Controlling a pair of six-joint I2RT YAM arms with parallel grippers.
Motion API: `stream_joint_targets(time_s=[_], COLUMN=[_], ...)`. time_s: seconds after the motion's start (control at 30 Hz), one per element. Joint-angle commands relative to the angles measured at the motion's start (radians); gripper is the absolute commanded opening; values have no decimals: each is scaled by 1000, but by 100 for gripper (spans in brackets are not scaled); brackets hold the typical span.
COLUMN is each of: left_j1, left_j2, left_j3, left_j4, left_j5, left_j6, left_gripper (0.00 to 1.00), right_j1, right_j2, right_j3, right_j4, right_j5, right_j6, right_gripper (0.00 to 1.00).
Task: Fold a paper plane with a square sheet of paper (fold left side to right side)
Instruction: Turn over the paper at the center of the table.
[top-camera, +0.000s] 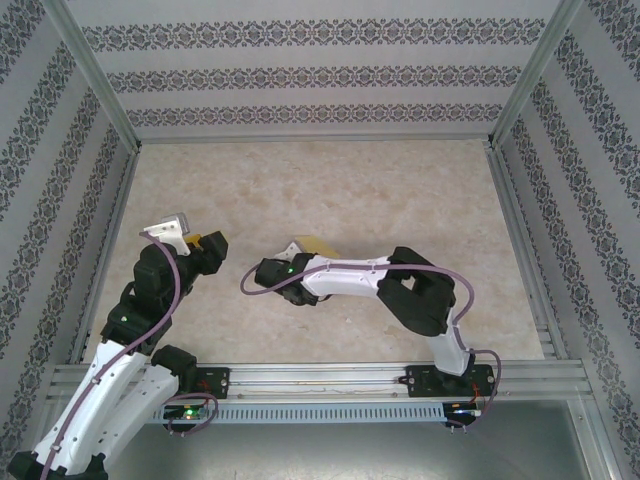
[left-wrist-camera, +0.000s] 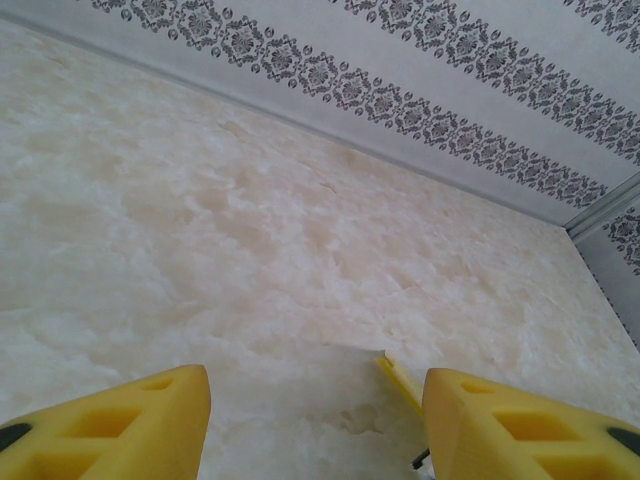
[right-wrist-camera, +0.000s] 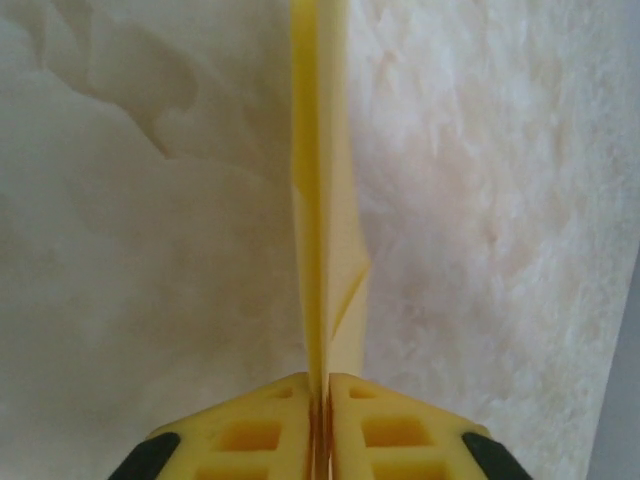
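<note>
The yellow paper plane (right-wrist-camera: 325, 200) stands on edge as a narrow, layered folded strip running straight away from my right gripper (right-wrist-camera: 320, 385), whose jaws are pressed shut on its near end. From above, the paper plane (top-camera: 314, 246) pokes out beyond the right gripper (top-camera: 290, 260) near the table's middle. My left gripper (top-camera: 208, 248) hovers to the left of it, open, with nothing between its fingers. In the left wrist view a thin yellow edge of the paper plane (left-wrist-camera: 400, 384) shows just inside the right finger (left-wrist-camera: 520, 430), apart from the left gripper (left-wrist-camera: 315, 430).
The marbled beige table top (top-camera: 400, 190) stretches behind both arms. Patterned walls (top-camera: 300, 80) enclose it at the back and sides, with metal rails (top-camera: 520, 230) along the edges. The right arm's elbow (top-camera: 420, 290) is raised above the table at front right.
</note>
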Motion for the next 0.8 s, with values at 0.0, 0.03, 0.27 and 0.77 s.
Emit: stream_joint_targets(time_s=[0.0, 0.03, 0.27, 0.77], left_j1=[14, 15, 15, 20], left_j2=[5, 7, 24, 226], left_j3=[-11, -13, -20, -82], left_j4=[-25, -23, 15, 234], left_j5=[-4, -2, 46, 277], left_j6=[9, 7, 5, -135], left_gripper=[58, 58, 59, 67], right_j1=[10, 10, 4, -134], right_j2=[32, 39, -12, -468], right_j3=[37, 40, 1, -314], right_j4=[-66, -66, -8, 231], right_j5=[-16, -30, -111, -360], right_j6=[51, 54, 80, 118], right_gripper=[16, 18, 35, 63])
